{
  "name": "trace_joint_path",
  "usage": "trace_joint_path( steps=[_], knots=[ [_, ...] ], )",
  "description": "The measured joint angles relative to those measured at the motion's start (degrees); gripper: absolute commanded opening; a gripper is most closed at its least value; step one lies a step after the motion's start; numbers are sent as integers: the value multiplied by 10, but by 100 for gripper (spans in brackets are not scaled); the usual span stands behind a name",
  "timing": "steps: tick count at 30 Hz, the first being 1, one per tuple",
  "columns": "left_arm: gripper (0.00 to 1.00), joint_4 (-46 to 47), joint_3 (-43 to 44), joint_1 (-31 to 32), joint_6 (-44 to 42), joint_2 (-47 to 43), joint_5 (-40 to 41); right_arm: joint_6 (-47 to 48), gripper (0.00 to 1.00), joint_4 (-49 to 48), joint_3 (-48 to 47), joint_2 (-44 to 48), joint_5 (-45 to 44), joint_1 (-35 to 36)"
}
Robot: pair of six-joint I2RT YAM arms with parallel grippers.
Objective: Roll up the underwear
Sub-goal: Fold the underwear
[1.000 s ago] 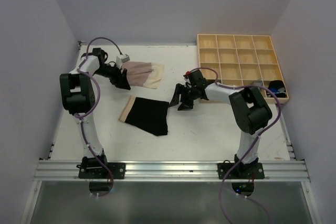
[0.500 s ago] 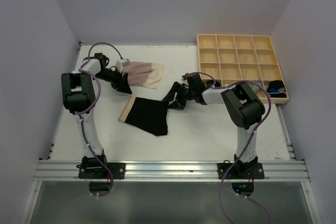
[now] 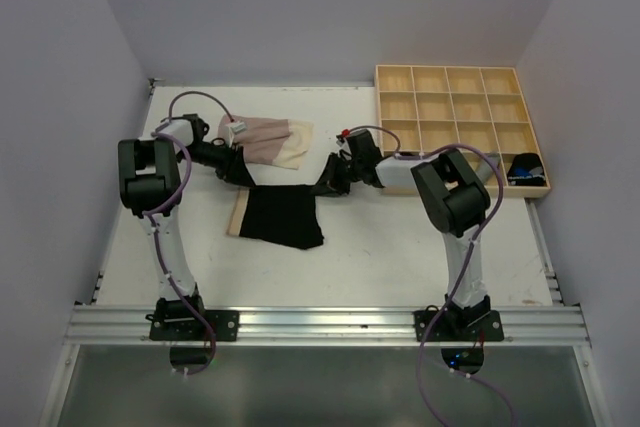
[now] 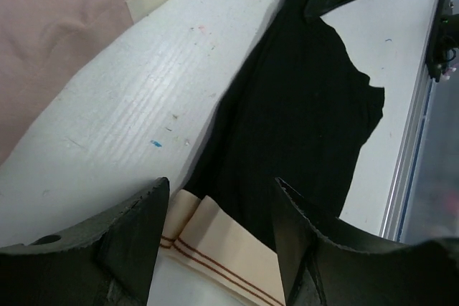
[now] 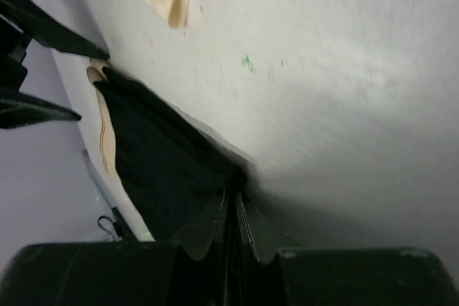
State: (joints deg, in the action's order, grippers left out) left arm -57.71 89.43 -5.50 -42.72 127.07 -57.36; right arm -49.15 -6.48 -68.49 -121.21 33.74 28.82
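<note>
From overhead I get the whole layout: the black underwear (image 3: 283, 217) lies flat mid-desk (image 3: 400, 247), the pale pink-beige underwear (image 3: 272, 140) sits just behind it, and the wooden tray (image 3: 450, 75) is off at the far right, well apart. That view cannot tell me about either grip, but the wrist cameras can. The right wrist view shows the right jaws clenched on a corner of the black cloth, which is drawn to a point between them. The left wrist view shows the left jaws spread wide and released, straddling the cream waistband (image 4: 215, 252) with its two thin red stripes at the other far corner. Whether they touch it I cannot tell. The black fabric looks smooth and matte, with one ragged-looking edge toward the rail. A second ago the left jaws were at the pale garment and the right jaws stood off to the right. Both have since closed in on the black one's far edge, and it now lies squarer to me.
</note>
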Motion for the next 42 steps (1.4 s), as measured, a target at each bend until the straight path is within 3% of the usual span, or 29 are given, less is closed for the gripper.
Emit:
trace_joint_path(
  steps=[4,7,13,17,19,21,26,32,37,42],
  knots=[
    [59,-2,-17,-1,-9,-3,-10,55,2,53,-76,-28,-28,0],
    [56,-2,-36,-1,-16,-11,-11,90,1,94,-144,-56,-53,0],
    [49,-1,-81,-1,-23,-27,-16,144,17,165,-276,-116,-88,0],
    [45,-1,-107,-1,-23,-34,-23,166,34,192,-296,-115,-107,0],
    [42,0,-117,-1,-23,-38,-23,174,37,202,-294,-105,-123,1],
    [41,3,-127,-1,-22,-43,-22,181,41,212,-277,-84,-143,1],
    [30,17,-149,-1,-16,-59,-5,177,41,244,-186,40,-181,0],
    [16,33,-161,1,-8,-68,14,99,39,176,-34,228,-173,42],
    [0,44,-166,8,7,-80,32,7,36,70,72,221,-157,125],
    [0,57,-171,17,18,-97,58,-87,35,-8,140,162,-156,157]
  ],
)
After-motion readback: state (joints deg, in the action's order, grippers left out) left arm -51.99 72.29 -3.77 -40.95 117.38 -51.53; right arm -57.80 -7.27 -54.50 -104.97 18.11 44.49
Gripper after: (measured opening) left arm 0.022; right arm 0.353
